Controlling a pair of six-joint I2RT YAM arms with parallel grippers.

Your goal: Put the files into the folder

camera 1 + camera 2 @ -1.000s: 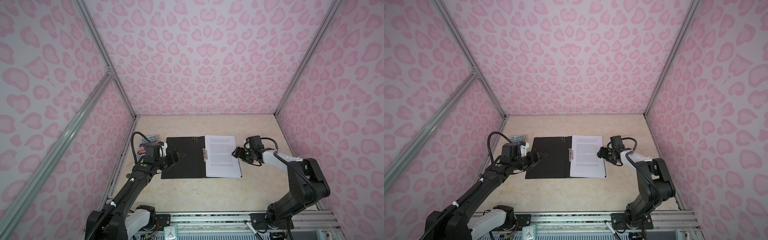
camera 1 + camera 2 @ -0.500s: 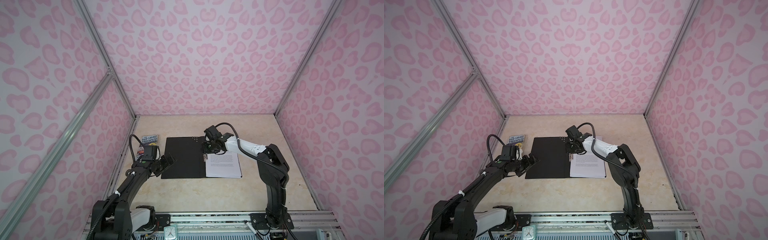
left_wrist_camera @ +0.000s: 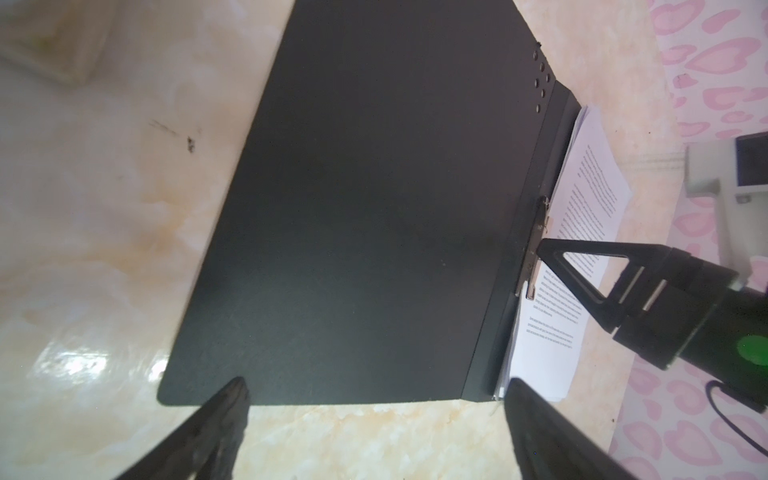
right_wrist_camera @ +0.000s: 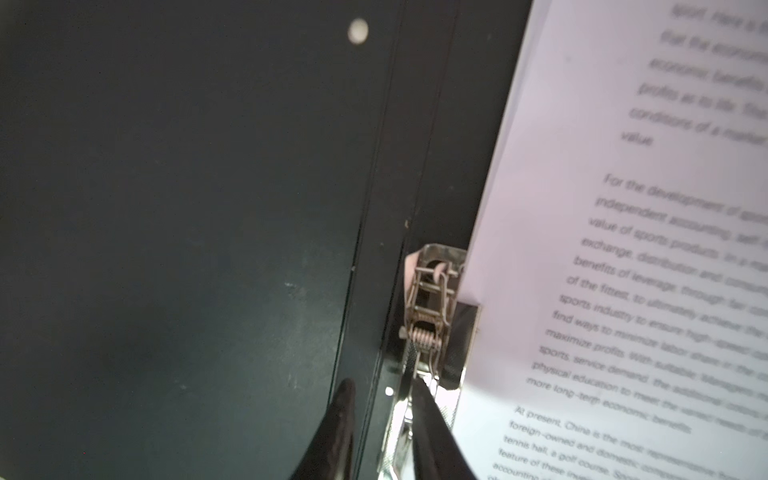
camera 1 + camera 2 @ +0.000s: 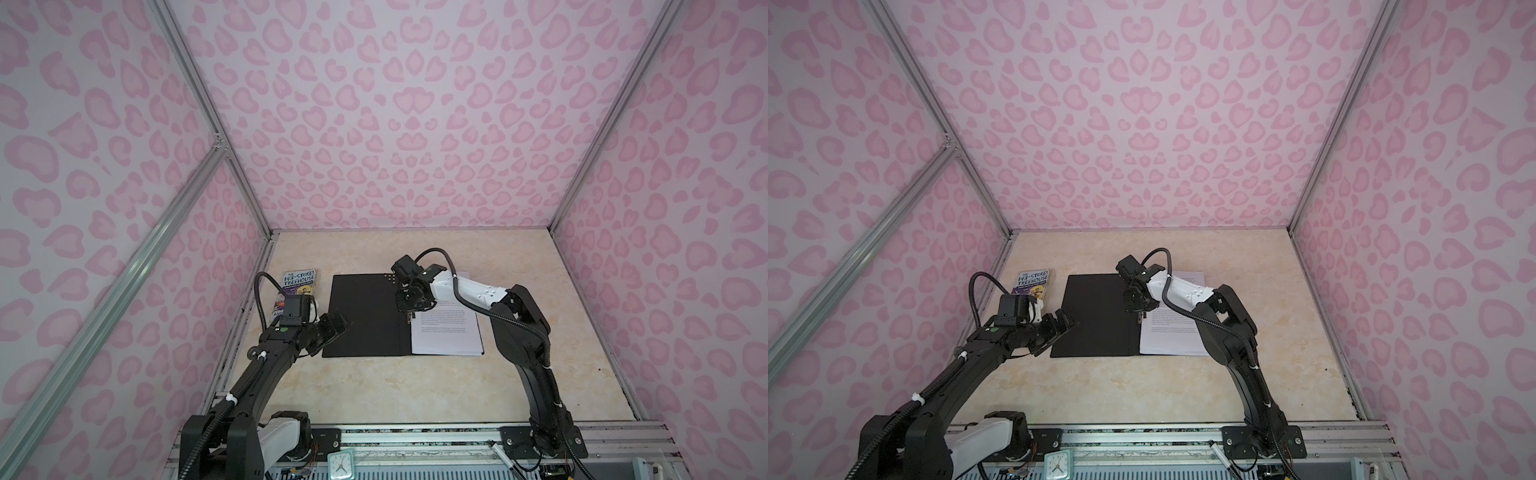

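Observation:
The black folder (image 5: pixel 365 316) (image 5: pixel 1096 316) lies open and flat on the table. The files (image 5: pixel 446 336) (image 5: pixel 1173 340), white printed sheets, rest stacked on its right half, their inner edge at the metal clip (image 4: pixel 428 328) (image 3: pixel 536 245) by the spine. My right gripper (image 5: pixel 409 319) (image 4: pixel 384 399) reaches across the sheets, its jaws drawn narrow around the clip's lever. My left gripper (image 5: pixel 338 326) (image 3: pixel 374 395) hovers open at the left cover's near corner, holding nothing.
A colourful paperback book (image 5: pixel 297 286) (image 5: pixel 1032 284) lies left of the folder, close to the left wall and just beyond my left wrist. Pink patterned walls enclose the table on three sides. A small clock (image 5: pixel 340 465) stands on the front rail.
My right gripper swung from the sheets' right edge to the clip at the spine and narrowed its jaws. My left gripper drew back slightly toward the cover's near left corner.

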